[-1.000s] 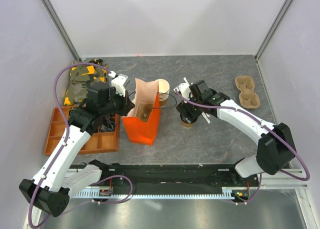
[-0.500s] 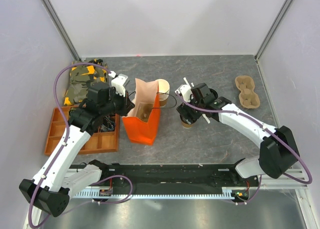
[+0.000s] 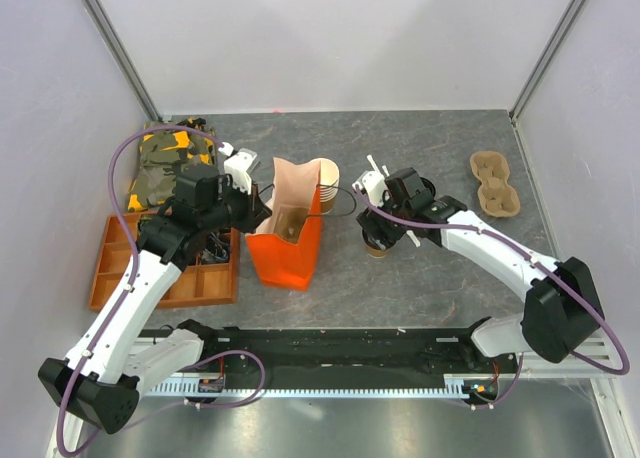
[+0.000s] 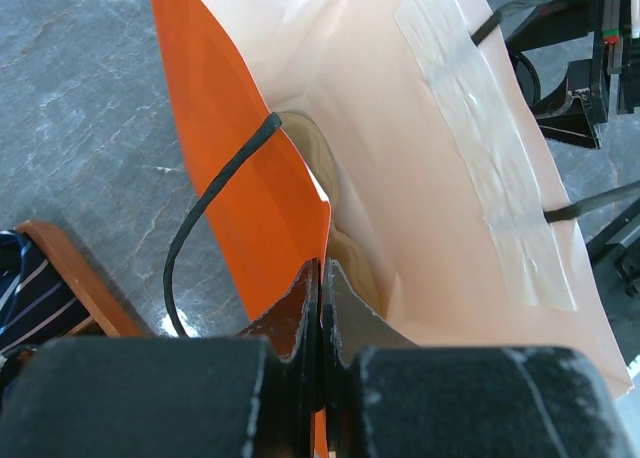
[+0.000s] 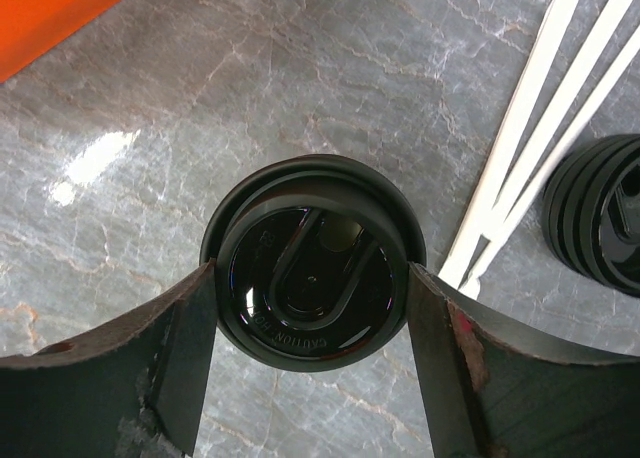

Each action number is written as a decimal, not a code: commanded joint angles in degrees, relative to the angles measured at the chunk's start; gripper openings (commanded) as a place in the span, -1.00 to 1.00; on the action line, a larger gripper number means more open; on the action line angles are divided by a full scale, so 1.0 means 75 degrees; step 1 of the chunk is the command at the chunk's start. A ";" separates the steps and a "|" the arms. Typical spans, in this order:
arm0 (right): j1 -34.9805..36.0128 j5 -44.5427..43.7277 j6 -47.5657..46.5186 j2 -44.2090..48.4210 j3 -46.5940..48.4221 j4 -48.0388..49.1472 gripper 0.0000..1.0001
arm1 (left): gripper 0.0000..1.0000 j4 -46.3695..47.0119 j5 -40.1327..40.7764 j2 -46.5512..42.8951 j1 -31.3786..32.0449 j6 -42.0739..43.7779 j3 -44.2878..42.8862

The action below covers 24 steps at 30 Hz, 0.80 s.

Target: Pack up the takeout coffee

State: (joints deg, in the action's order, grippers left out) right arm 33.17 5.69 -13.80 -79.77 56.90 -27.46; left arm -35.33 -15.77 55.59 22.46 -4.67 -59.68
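While the left claw [image 4: 320, 308] is pinched shut on the top edge of the tall orange paper bag [image 3: 285, 253], the right claw [image 5: 310, 323] straddles the small tan paper cup with round black plastic lid [image 5: 312, 261]. Its fingers [image 5: 175, 353] sit at either side of the lid, spread wide, contact uncertain. Cup stands upright on the grey marbled worktop [image 3: 420, 278], right of the bag and near a stack of lidless tan cups [image 3: 327, 183].

embossed lettering on takeout coffee [image 5: 312, 275] lid, first word "CAUTION", remainder too faint to read
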 commanded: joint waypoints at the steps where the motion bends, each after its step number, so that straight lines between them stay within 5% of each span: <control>1: 0.0007 0.0003 0.0047 0.0452 0.0439 -0.0275 0.28 | -0.96 0.0234 -0.0463 -0.0088 -0.0030 0.0224 -0.0211; 18: -0.0086 -0.0993 0.0165 0.1600 0.3849 -0.2314 0.22 | -0.96 0.0269 -0.0734 -0.0616 0.0685 0.1407 -0.0035; 24: -0.0075 -0.0010 -0.0069 0.1648 0.5162 -0.2678 0.20 | -0.96 0.0398 -0.0791 -0.0545 0.1072 0.1688 -0.0011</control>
State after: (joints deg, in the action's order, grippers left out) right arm 32.64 1.80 -13.47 -68.27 89.32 -45.89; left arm -35.42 -20.05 51.64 28.99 4.12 -59.61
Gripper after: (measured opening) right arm 0.763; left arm 0.047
